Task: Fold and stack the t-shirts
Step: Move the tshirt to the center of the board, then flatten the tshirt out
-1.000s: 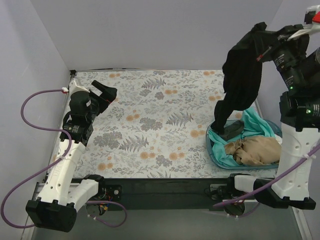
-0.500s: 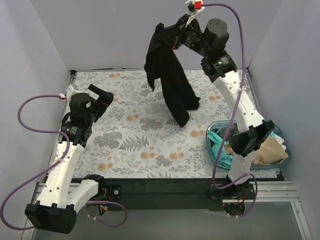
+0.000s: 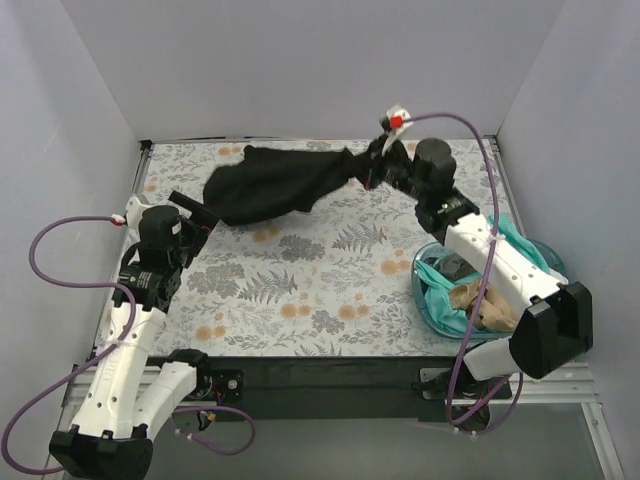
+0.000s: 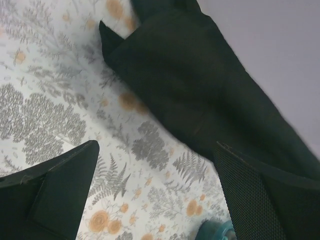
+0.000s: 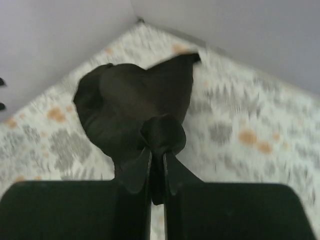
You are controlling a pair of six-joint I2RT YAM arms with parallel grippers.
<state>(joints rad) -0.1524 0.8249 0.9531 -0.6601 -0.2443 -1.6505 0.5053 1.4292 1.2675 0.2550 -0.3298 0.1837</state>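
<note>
Jaws clamped on one bunch of the soft black cloth t-shirt (image 3: 265,188), the right gripper (image 3: 368,172) risks laying it crumpled far-left; the left gripper (image 4: 156,150) has jaws spread, empty.

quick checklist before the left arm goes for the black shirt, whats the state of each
1. Hold of the right gripper on the black t-shirt: ok, shut on it.
2. Open left gripper, holding nothing: ok.
3. Flat spread of the black t-shirt: not ok, bunched.
4. Which edge faces the left gripper, hem or sleeve: cannot tell.
5. Position of the black t-shirt: ok, out of the tub, over the far side of the table.
6. Both the teal t-shirt and tan t-shirt in the tub: ok.
</note>
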